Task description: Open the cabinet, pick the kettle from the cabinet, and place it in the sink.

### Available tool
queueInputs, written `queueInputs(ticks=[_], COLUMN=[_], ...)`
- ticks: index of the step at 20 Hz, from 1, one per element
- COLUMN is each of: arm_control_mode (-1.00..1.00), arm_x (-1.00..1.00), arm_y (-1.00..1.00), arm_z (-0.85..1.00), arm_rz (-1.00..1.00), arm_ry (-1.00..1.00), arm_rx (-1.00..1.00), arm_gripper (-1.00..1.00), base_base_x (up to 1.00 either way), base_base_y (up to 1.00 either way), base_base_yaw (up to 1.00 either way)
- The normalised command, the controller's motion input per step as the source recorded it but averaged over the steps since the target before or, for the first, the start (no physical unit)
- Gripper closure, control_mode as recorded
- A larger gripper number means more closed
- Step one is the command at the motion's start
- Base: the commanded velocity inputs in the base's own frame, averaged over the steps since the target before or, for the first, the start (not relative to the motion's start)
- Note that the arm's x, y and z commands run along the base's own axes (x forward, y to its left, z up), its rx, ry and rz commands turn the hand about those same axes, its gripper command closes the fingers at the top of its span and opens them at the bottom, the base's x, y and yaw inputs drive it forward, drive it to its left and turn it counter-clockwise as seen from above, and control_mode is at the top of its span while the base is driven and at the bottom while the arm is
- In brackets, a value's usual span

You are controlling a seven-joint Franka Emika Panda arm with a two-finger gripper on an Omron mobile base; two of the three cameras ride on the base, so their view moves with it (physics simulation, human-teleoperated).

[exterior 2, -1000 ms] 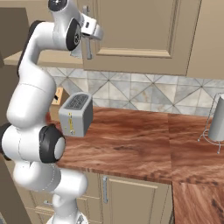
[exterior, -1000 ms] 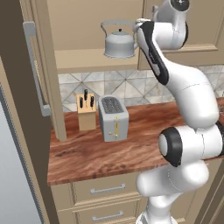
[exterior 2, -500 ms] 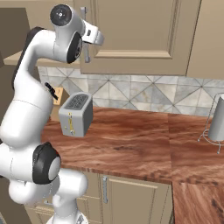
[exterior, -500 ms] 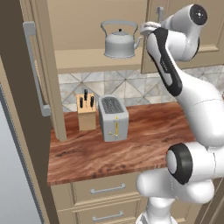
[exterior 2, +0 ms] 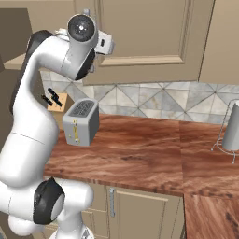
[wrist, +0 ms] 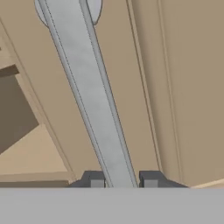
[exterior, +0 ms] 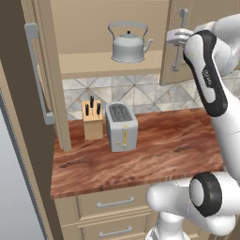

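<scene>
The cabinet (exterior: 112, 18) has its left door (exterior: 26, 93) swung wide open. On the shelf inside sits the silver kettle (exterior: 127, 46), upright, spout to the right. My gripper (exterior: 174, 36) is up at the right door (exterior: 206, 11), shut on that door's vertical silver handle (exterior: 183, 18). In the hand view the handle (wrist: 87, 87) runs slantwise down between my fingertips (wrist: 92, 179), with the gripper (wrist: 123, 180) closed around it. The right door (exterior 2: 140, 32) stands slightly ajar. The sink is out of view.
On the wooden counter (exterior: 154, 150) stand a silver toaster (exterior: 122, 126) and a knife block (exterior: 92, 119) below the shelf. Drawers (exterior: 115, 202) run under the counter. A grey cylinder on a wire stand (exterior 2: 231, 128) sits far right.
The gripper has moved rightward while holding the right door's handle, and the door has swung a little further out. The upper arm has swung to the right.
</scene>
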Motion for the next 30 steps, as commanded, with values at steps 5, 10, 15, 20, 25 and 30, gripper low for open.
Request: queueInputs(ticks=[5, 10, 15, 20, 25, 30], arm_control_mode=[-1.00, -1.00, -1.00, -1.00, -1.00, -1.00], arm_x=[-0.71, -0.70, -0.71, -0.72, -0.74, -0.69], arm_y=[-0.06, -0.15, -0.17, -0.25, -0.33, 0.21], arm_z=[0.00, 0.00, 0.00, 0.00, 0.00, -0.49], arm_rz=[0.28, 0.30, 0.28, 0.25, 0.15, 0.01], arm_ry=[0.00, 0.00, 0.00, -0.04, -0.09, -0.16], arm_rx=[0.00, 0.00, 0.00, 0.00, 0.00, -0.07], arm_gripper=[1.00, 1.00, 1.00, 1.00, 1.00, -1.00], base_base_x=[0.00, 0.00, 0.00, 0.00, 0.00, 0.00], base_base_y=[0.00, 0.00, 0.00, 0.00, 0.00, 0.00], base_base_yaw=[0.00, 0.00, 0.00, 0.00, 0.00, 0.00])
